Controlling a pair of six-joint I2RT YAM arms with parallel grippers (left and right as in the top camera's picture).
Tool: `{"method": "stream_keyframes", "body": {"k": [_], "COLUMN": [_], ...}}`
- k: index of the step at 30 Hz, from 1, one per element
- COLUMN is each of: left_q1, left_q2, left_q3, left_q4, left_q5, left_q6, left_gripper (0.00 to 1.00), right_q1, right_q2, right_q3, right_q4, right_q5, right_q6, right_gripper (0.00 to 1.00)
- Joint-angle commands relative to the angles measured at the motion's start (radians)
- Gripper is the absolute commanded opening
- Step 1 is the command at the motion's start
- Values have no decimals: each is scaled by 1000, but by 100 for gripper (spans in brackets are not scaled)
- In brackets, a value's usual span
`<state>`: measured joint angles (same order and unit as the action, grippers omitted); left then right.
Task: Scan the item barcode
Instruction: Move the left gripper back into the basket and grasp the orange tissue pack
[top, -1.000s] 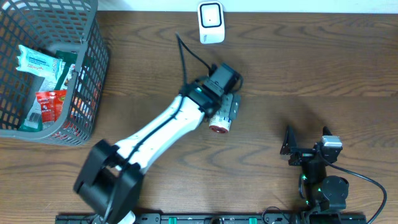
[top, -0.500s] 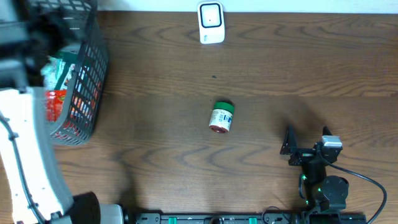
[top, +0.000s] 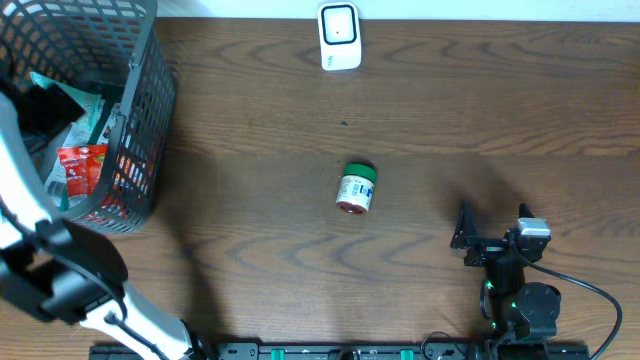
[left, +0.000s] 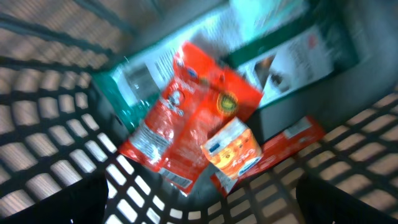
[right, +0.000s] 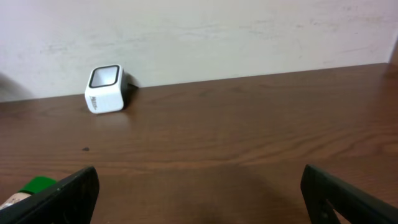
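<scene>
Two sets of jaws gape empty; print on bottle (top: 356, 188) and red packet (left: 181, 124) blurs unreadable

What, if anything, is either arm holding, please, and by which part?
Nothing is held. The left gripper hangs open above red packets in the grey mesh basket; the right gripper is open.

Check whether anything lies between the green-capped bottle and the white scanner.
Nothing visible does. The green-capped bottle lies on its side mid-table, and only bare table runs from it to the white scanner at the far edge.
</scene>
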<state>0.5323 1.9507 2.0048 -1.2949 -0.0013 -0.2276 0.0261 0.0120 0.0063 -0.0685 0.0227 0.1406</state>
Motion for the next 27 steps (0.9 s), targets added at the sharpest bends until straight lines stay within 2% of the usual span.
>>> {"method": "stream_keyframes", "body": {"k": [1,7,11,13,17,20,27], "left_q1": [-19,-48,-53,-53,-53,-53,-51], "left_q2": [87,182,185,183,177,177,176], "left_q3": [-5,-6,-11,-11,-14,-30,-40], "left_q4": [-37,-91,-97,-112,-122,-98,-23], "left_q5": [20,20,20,21,20,21,60], "left_q6": [13,-9,-49,-67,-116,-169,-162], "left_gripper": [96,96,95,90,88,88,88], "right_q1": [-6,-6,-6,-6,-6,-6,-6], "right_q2": [-4,-4,-4,-4,-4,-4,-4], "right_q3": [-1,-1,-1,-1,-1,-1,-1], "right_q4": [-3,-3,-3,-3,-3,-3,-3], "right_q5": [10,10,10,10,10,10,10], "right_q6": [-7,-7,-7,-7,-7,-7,-7], "right_gripper": [99,99,99,99,99,99,99]}}
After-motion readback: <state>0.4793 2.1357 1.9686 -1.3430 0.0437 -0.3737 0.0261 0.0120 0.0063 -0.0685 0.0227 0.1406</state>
